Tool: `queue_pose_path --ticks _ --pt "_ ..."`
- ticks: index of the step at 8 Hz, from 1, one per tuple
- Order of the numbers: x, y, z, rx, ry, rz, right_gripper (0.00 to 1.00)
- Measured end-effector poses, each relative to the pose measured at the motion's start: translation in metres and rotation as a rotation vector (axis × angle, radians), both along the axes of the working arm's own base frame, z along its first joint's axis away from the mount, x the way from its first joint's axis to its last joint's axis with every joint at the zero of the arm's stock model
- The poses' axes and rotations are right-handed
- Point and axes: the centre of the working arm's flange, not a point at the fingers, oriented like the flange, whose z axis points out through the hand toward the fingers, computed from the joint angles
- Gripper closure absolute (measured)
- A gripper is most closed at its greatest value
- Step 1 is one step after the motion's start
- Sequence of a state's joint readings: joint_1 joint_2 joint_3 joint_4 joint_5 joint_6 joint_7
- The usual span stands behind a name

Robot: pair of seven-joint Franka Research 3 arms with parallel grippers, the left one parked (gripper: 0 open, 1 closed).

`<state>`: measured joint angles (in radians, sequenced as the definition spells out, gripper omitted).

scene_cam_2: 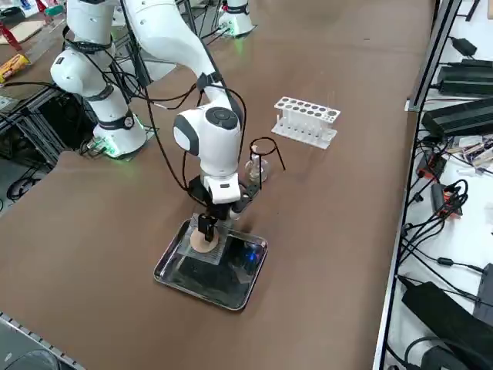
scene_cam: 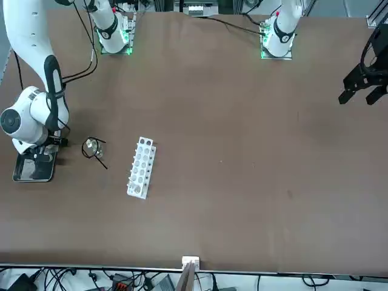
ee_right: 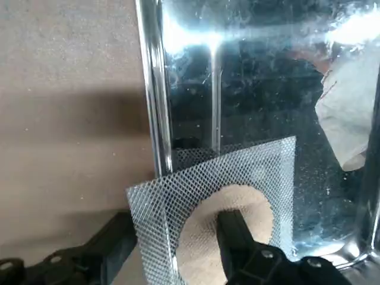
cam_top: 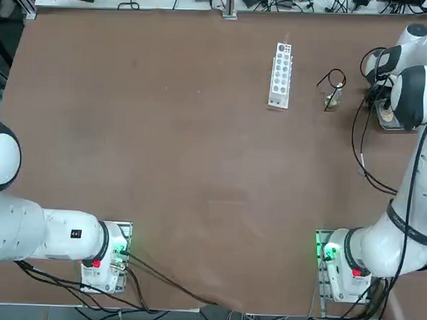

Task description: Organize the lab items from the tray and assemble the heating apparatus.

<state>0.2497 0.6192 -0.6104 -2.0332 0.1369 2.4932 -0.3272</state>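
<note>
Right wrist view: right tool [ee_right: 178,249] part-open, straddling mesh [ee_right: 237,172] edge in tray [ee_right: 151,89], not yet pinching; could slip off thin mesh.

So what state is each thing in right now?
Mesh: in the tray, one corner over the rim, not yet lifted.
Tray: flat on the table, holding only the mesh.
Stand: upright on the table, out of the tray.
Burner: upright, apparently under the stand's ring.
Rack: on the table, holes empty.
Right end effector: open, down at the mesh, one finger on its pale centre.
</note>
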Motion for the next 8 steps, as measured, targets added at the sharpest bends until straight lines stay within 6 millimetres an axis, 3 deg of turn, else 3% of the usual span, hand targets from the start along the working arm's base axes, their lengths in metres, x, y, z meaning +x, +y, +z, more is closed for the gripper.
queue_pose_path --ticks 5,8 --pt "0.0040 0.0058 0.0051 0.009 -0.013 0.007 0.19" --pt "0.0048 0.0074 0.0072 0.016 -0.011 0.004 0.33"
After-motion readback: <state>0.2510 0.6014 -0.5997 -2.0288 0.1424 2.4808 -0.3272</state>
